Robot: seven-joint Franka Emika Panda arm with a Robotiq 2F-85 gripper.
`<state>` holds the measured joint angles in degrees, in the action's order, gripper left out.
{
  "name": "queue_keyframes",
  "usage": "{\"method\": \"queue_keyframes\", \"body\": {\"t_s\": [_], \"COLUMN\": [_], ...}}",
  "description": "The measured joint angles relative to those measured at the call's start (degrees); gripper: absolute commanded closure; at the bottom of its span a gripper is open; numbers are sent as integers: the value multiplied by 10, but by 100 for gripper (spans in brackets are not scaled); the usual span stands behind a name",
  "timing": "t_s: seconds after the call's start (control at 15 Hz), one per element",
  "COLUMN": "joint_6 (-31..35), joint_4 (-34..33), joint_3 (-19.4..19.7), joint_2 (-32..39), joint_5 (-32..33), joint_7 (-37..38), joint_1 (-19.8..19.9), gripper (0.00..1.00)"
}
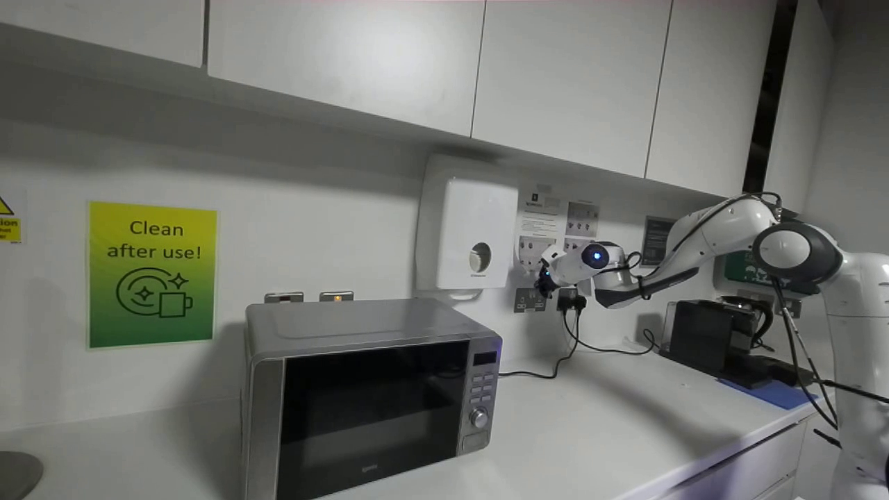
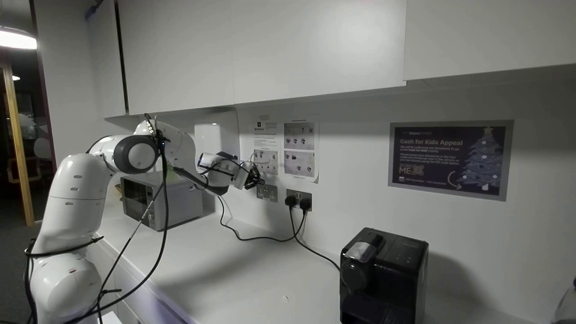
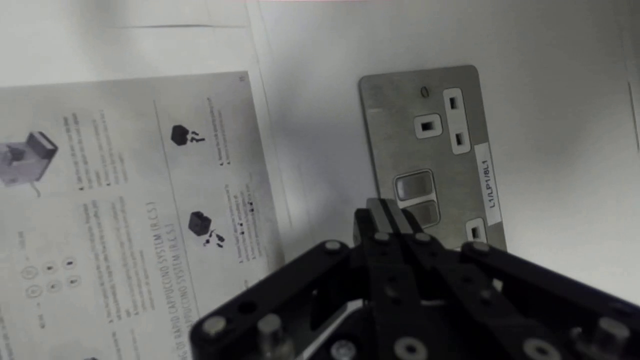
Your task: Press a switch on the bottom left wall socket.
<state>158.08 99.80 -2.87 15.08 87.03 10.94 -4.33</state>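
The bottom left wall socket is a grey metal double socket plate on the wall, seen in both exterior views [image 1: 530, 300] [image 2: 267, 192]. In the wrist view the plate [image 3: 395, 135] stands on end, with white pin holes and a printed label. Two metal rocker switches [image 3: 414, 186] sit side by side in its middle. My gripper [image 3: 384, 201] is shut and empty. Its fingertips show at the plate's edge beside the switches and partly hide one switch and the plate's lower end. In an exterior view the gripper [image 2: 260, 181] is just above the plate. I cannot tell whether it touches.
A like socket [image 2: 299, 200] with two black plugs is beside it; cables run along the counter. Instruction sheets [image 2: 300, 150] are on the wall above. A white dispenser [image 1: 469, 229], a microwave [image 1: 375, 326], a black coffee machine [image 2: 384, 270] and overhead cupboards [image 1: 569, 83] are around.
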Motion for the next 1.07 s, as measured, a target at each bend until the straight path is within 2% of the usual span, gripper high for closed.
{"method": "queue_keyframes", "body": {"t_s": [0.4, 1.07], "joint_6": [0, -2], "joint_4": [26, 29], "joint_3": [2, 3], "joint_2": [-9, -4], "joint_5": [-1, -1], "joint_7": [-10, -9], "joint_1": [0, -1], "gripper": [100, 100]}}
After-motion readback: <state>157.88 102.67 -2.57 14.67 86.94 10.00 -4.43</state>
